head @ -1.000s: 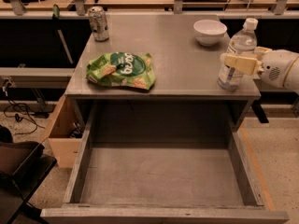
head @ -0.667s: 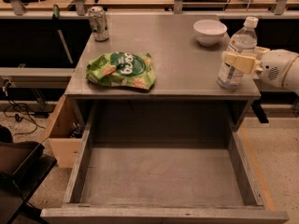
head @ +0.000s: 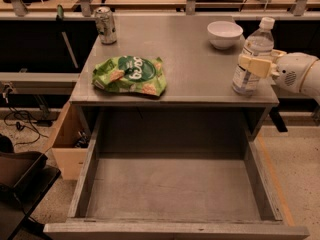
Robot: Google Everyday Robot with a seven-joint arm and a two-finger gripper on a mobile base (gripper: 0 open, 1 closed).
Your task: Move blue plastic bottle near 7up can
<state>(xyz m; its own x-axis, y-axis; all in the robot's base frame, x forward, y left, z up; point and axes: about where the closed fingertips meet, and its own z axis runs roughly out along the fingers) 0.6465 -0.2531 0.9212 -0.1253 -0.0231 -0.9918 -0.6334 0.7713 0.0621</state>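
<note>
— Where's the tool?
— My tool (head: 248,65) is pinching the blue plastic bottle (head: 257,43), upright at the table's (head: 190,64) near right edge. The 7up can (head: 105,25) stands far left, well apart.

Dim warm overhead light brightens the claw (head: 256,64) clasping the bottle (head: 258,42) at the table's (head: 192,71) right edge.
</note>
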